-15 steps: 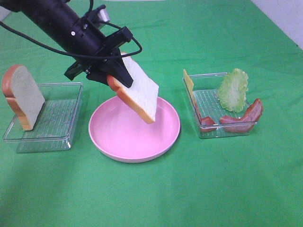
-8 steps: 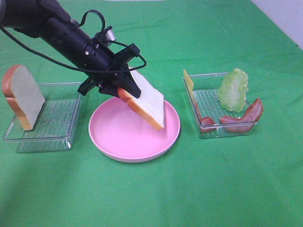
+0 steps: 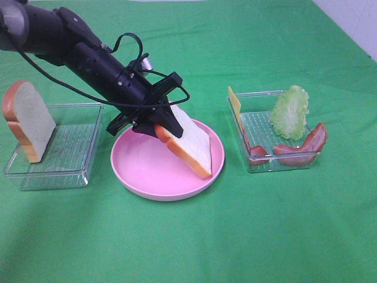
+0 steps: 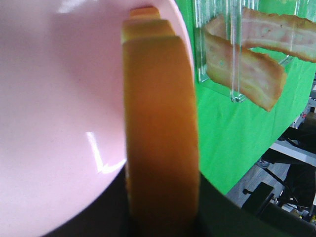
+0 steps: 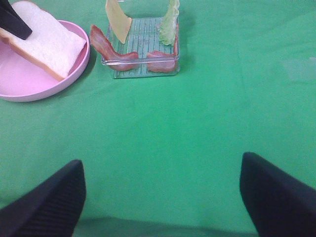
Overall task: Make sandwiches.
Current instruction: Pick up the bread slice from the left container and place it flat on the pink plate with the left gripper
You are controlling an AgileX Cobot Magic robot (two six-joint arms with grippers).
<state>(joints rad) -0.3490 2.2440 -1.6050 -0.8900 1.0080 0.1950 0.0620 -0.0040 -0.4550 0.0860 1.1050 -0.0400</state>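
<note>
Bread slice (image 3: 191,144) tilted over pink plate (image 3: 144,171) — tray (image 3: 283,164) with lettuce (image 3: 290,112), bacon (image 3: 309,144) beside

You have a glossy, smooth pink plastic plate (image 3: 141,174), clear ribbed plastic trays (image 3: 73,150), matt green cloth (image 3: 235,236) beneath, and matt toy bread (image 3: 194,144).

The desk (image 3: 277,236) is covered in bright green cloth (image 3: 247,35), evenly lit. At its far right corner a whitish surface (image 3: 356,20) shows, floor or wall I cannot tell. In the left wrist view, blurred dark framework (image 4: 281,195) stands beyond the desk's edge.
</note>
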